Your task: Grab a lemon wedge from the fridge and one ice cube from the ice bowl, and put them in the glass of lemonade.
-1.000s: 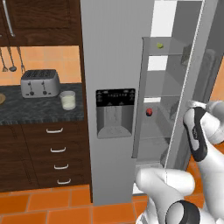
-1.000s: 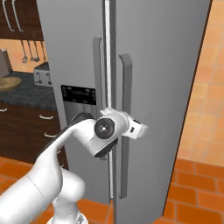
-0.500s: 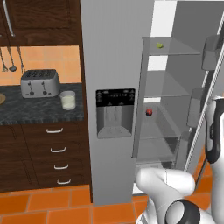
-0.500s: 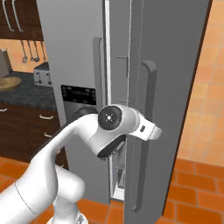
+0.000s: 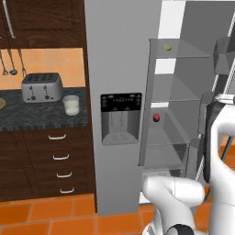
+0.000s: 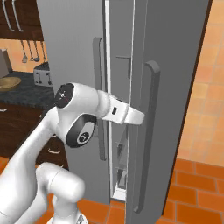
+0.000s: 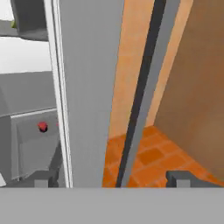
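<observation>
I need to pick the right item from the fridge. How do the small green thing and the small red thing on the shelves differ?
The green item is yellowish green and sits on the top shelf, towards the front; the red item is dark red and sits two shelves lower, near the fridge centre wall. The green one looks flatter, the red one rounder. Both are small, alone on clear shelves, untouched.

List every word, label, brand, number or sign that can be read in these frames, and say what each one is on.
No text can be read in these frames.
Dispenser panel on the fridge: a row of tiny pale marks on the black panel, too small and blurred to read.
Round cap on the arm's joint in the right base view: a faint mark, too blurred to read.
Toaster, glass of lemonade, drawers: no lettering visible.
</observation>
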Robot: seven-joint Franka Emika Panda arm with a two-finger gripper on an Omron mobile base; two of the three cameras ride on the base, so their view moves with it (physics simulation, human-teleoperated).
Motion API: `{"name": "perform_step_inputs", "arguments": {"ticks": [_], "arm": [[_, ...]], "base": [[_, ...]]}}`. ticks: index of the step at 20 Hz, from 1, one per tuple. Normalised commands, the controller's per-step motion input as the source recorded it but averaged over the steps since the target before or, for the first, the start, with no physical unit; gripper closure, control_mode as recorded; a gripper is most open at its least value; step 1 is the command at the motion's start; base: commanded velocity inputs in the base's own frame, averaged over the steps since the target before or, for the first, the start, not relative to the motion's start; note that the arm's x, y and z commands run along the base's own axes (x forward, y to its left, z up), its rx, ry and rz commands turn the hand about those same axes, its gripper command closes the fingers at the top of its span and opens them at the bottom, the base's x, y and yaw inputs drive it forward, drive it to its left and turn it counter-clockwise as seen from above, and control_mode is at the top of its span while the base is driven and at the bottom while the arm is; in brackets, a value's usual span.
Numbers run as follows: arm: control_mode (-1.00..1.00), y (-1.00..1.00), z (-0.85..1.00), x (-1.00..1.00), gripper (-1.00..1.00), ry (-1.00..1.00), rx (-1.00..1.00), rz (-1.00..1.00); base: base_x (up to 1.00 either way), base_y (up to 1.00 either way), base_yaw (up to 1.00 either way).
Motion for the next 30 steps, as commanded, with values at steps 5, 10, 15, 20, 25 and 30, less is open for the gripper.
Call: {"name": "perform_step_inputs", "arguments": {"ticks": [5,10,15,20,25,30], "arm": [[-1.0,1.0,-0.42,0.69,-1.0,0.45,-0.36,0.0],[-1.0,0.89,-0.54,0.96,-1.0,0.25,-0.32,-0.01],[-1.0,-0.06,-0.09,0.97,-1.0,0.0,-0.18,-0.16],[-1.0,-0.76,0.0,0.77,-1.0,0.0,-0.03,-0.09],[-1.0,-1.0,0.0,0.18,-1.0,0.0,0.0,-0.05],[-1.0,-1.0,0.0,-0.46,-1.0,-0.05,0.01,-0.07]], "base": [[0.0,0.0,0.0],[0.0,0.0,0.0],[0.0,0.0,0.0],[0.0,0.0,0.0],[0.0,0.0,0.0],[0.0,0.0,0.0]]}}
